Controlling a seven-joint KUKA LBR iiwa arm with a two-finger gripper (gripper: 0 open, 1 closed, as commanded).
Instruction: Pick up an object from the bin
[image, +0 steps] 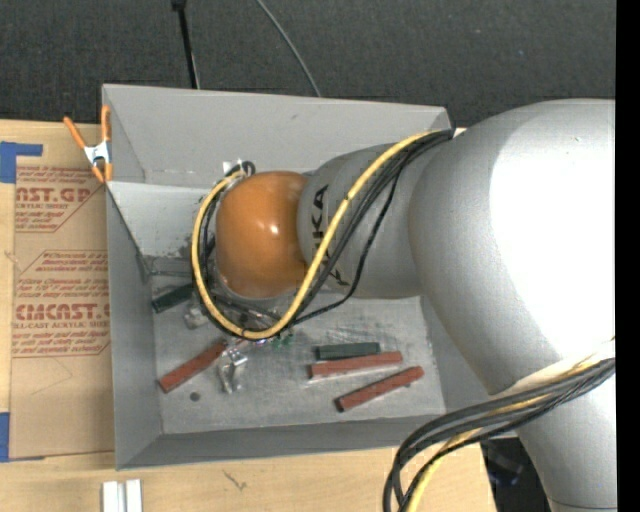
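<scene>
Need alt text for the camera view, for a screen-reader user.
A silver robot arm with an orange wrist cover reaches from the right into a grey metal bin, its gripper down beside a red-brown stick at the lower left. A dark green stick and two more red-brown sticks lie to the right.

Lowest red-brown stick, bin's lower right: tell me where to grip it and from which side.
Probably take the stick at its middle from straight above, jaws across its narrow width: it lies flat, with bare bin floor along both long sides.
</scene>
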